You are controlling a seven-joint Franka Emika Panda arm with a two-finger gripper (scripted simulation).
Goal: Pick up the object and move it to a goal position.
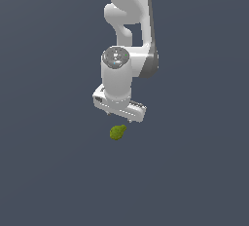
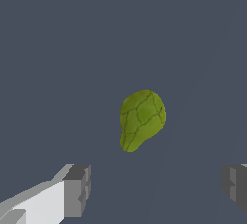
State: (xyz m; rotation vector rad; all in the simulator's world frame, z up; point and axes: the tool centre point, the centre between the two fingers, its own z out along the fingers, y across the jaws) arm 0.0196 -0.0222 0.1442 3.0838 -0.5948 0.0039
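In the wrist view the two grey fingertips (image 2: 77,189) come first, blocky and faceted, one mounted on a white body, the other cut off at the frame edge. They stand wide apart with bare surface between them, so the gripper (image 2: 157,189) is spread wide and holds nothing. No brand, label or writing can be read on any part in either view.

Beyond the fingertips lies the object (image 2: 141,119), a small olive-green lump, roughly pear-shaped, rounded and broad at one end and tapering to a blunt nub at the other. Its skin is rough, crossed by dark crack-like lines that break it into irregular patches. It sits apart from both fingertips, touching neither.

In the exterior view the object (image 1: 117,132) rests on the flat, matte slate-blue counter (image 1: 48,171), just below the gripper (image 1: 119,114) and clearly smaller than it. The gripper's white housing is boxy, with short dark tips barely showing beneath it. Above it rises the arm (image 1: 127,35), smooth glossy white, built of rounded cylindrical joints, one capped by a grey disc.
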